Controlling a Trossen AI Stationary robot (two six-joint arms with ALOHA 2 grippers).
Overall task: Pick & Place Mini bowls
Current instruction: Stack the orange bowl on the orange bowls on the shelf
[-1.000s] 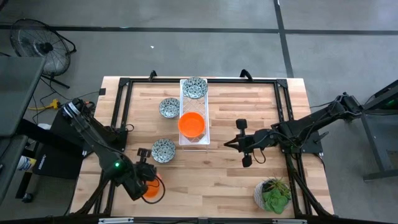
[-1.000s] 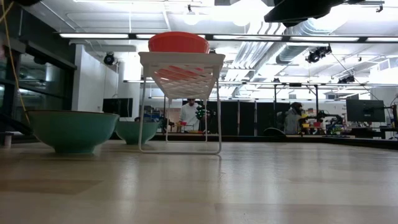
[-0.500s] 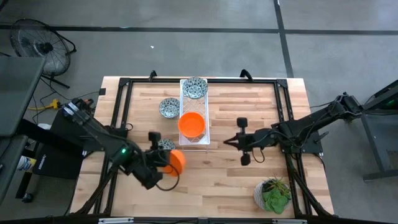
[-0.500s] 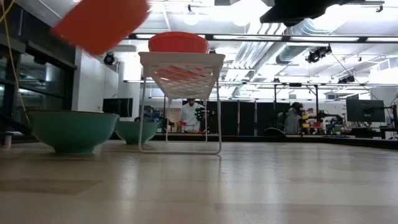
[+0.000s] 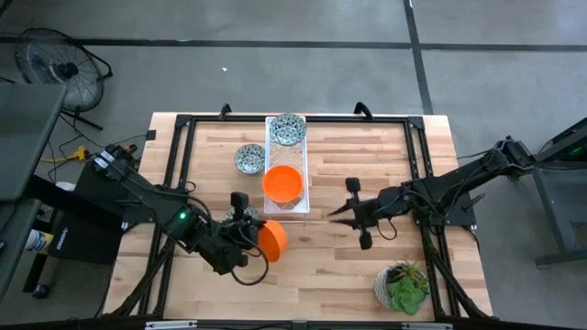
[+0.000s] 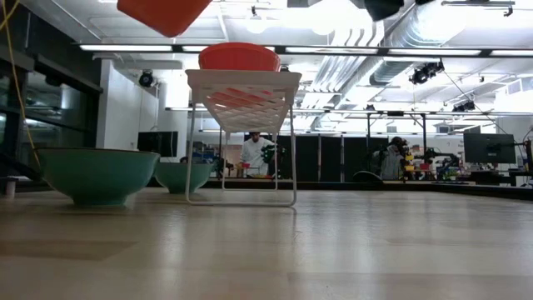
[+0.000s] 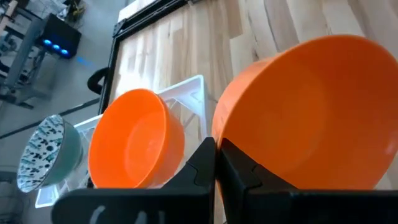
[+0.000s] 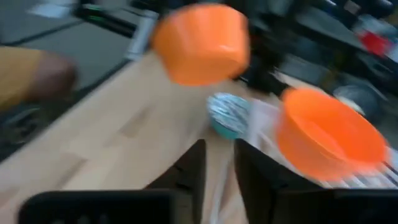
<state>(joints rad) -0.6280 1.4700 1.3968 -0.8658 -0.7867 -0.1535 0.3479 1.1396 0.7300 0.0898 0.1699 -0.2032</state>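
Two orange bowls are in play for us right now, and one of them is in the air: the left gripper point(image 5: 246, 226) has its fingers point(image 7: 205, 163) pinched tight on the rim of the carried orange bowl point(image 5: 271, 241), holding it above the table point(image 5: 431, 147) near the front end of the white tray point(image 5: 301, 203). From the left wrist we see that rim clamped between the dark fingers, bowl tipped on its side. The second orange bowl point(image 5: 283, 183) sits in the tray's front half, and a patterned bowl point(image 5: 288, 129) sits in the tray's far end. Another patterned bowl point(image 5: 249, 159) stands on the table just left of the tray, and we catch a third patterned bowl point(image 5: 240, 214) peeking out behind the left gripper, toward the table's front-left. Over on the right, the right gripper point(image 5: 341, 214) hangs above the table's middle, right of the tray, its fingers point(image 8: 190, 163) a narrow gap apart with nothing between them. A potted plant point(image 5: 402, 285) stands at the front-right corner.
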